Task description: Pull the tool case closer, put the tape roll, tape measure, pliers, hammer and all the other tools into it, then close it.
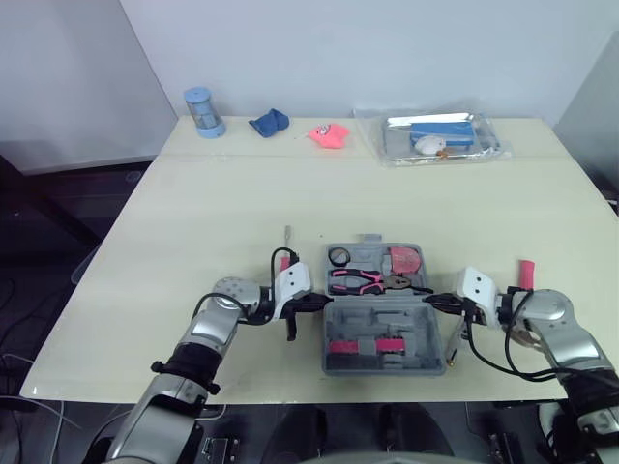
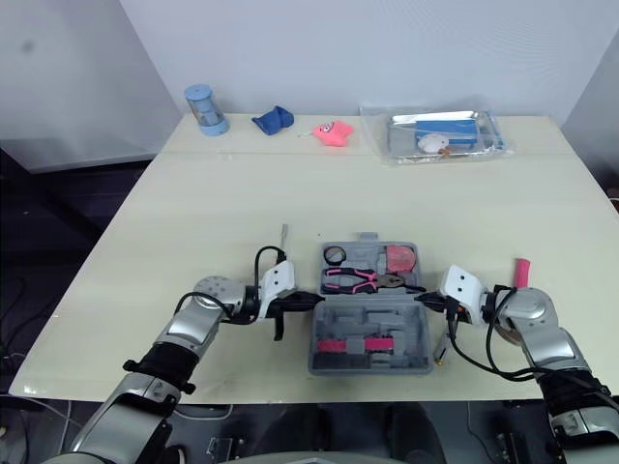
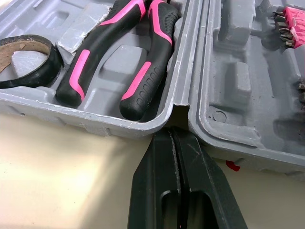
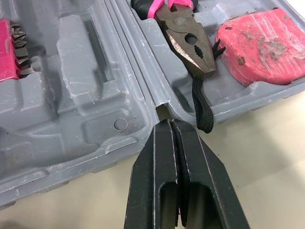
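- Pale table (image 1: 193, 222).
- Open grey tool case (image 1: 387, 316) near the front edge.
- Along the back: blue jar (image 1: 203, 112), blue cloth (image 1: 269, 122), possibly a pink toy (image 1: 329, 135), clear packet (image 1: 440, 137).

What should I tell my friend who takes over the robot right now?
Left gripper: shut, tip at the tool case's left hinge gap.
Right gripper: shut, tip at the right hinge gap.
Done: pliers, tape roll and tape measure lie in the open case.
To do: a pink-handled tool by the right arm, a thin tool beyond the left gripper; then close the case.
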